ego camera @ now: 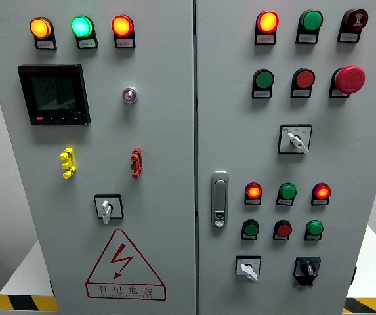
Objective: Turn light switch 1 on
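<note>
Switch (107,209) sits unobstructed between yellow handle (67,163) and warning triangle (125,266).

Grey cabinet (161,157), two door panels, carries everything. Left door: three lit lamps (81,26) on top, meter display (53,94), white rotary switch (107,208), warning triangle (125,266) below.

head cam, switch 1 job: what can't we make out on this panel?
- Labels under the indicator lamps and push buttons: print too small, so no control can be identified as switch 1.
- Meter display: digits too dim and blurred.
- Rotary selector position marks: too small to read.
- Warning triangle sub-line: too small.
- Cabinet base: cut off by the bottom edge.
- Neither robot hand shows in the head view.
</note>
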